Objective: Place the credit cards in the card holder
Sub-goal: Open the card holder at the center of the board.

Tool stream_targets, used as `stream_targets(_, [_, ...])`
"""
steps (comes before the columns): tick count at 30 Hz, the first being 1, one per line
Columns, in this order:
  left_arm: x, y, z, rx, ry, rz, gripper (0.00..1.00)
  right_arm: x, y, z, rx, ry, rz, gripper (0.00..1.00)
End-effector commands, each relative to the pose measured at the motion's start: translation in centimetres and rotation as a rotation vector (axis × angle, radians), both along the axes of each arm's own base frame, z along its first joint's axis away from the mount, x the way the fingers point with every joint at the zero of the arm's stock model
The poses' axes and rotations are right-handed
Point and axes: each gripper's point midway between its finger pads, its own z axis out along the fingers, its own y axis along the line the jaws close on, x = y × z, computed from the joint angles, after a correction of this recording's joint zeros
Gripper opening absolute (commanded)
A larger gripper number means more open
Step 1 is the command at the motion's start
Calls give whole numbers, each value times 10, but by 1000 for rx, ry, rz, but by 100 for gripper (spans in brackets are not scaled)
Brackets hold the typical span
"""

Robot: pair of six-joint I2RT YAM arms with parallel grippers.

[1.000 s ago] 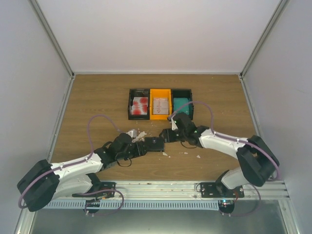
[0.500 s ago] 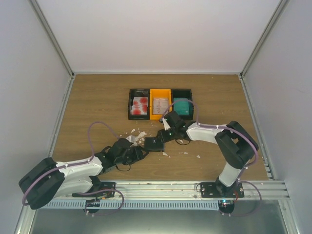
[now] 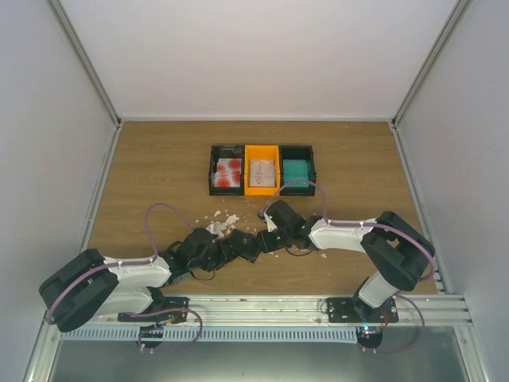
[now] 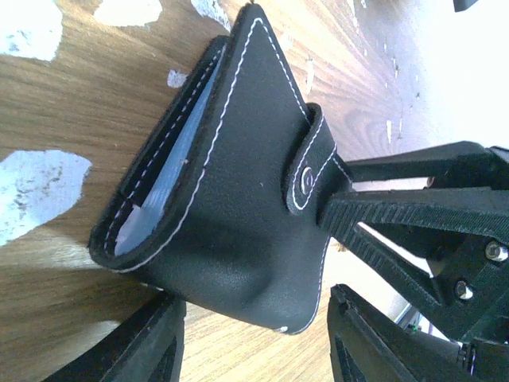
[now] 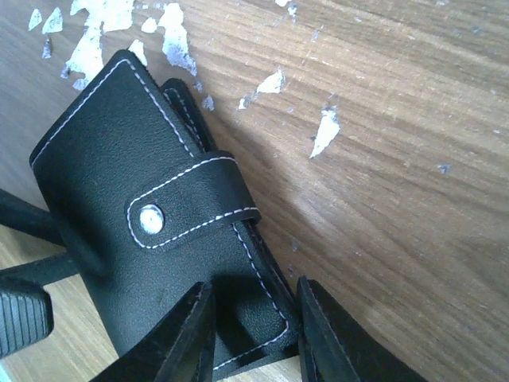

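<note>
Top external view shows the card holder [image 3: 248,245] near the front middle of the table [image 3: 159,167], caught between the left gripper [image 3: 232,248] and the right gripper [image 3: 266,239], while the credit cards [image 3: 228,171] lie well apart from it in the bins [image 3: 262,148] at the back. On the left wrist camera the fingers [image 4: 151,342] stand wide apart on either side of the holder's lower end. They are close against it, but whether they press on it cannot be told. On the right wrist camera the fingers [image 5: 322,338] are drawn to a narrow gap on one corner and appear to pinch it. The holder sits tilted up off the wood rather than flat. Its strap [image 5: 191,203] looks snapped down over the cover, so the likeliest trouble is that it stays fastened: a corner pinch gives little purchase to pop a snap. Two grips pulling against each other could twist the soft leather out of one of them and let it flop onto the white scraps [image 5: 326,131]. With both arms busy, neither is free to fetch a card. Letting go with one arm risks the holder tipping or swinging on the other's small hold. A scrap could also be dragged into the open mouth.
</note>
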Motion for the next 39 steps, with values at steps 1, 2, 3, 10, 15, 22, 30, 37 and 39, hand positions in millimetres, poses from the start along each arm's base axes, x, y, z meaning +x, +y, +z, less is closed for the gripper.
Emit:
stream_targets(1, [9, 4, 4, -19, -60, 55, 52, -29, -15, -27, -55, 113, -21, 28])
stream_targets(2, [11, 4, 4, -22, -68, 58, 52, -30, -14, -29, -49, 119, -16, 27])
stream_targets(3, [11, 4, 4, -24, -74, 60, 52, -32, -14, -31, -45, 125, -16, 27])
stream_targets(10, [18, -2, 8, -57, -111, 58, 54, -37, -8, -36, -10, 164, -6, 23])
stream_targets(15, [30, 0, 15, -39, -198, 79, 51, -39, -7, -39, -1, 175, 0, 22])
stream_targets(22, [34, -5, 29, -49, -293, 41, 12, -25, -13, -32, -43, 110, -48, 23])
stream_targets(30, [31, -8, 44, -30, -362, -25, 0, 14, -19, 21, -72, -87, -142, 46])
stream_targets(37, [37, -13, 79, 29, -467, -88, 0, 29, 3, 79, 39, -212, -89, 59])
stream_targets(39, [38, -15, 88, 37, -495, -105, 0, 32, 8, 85, 57, -224, -84, 61])
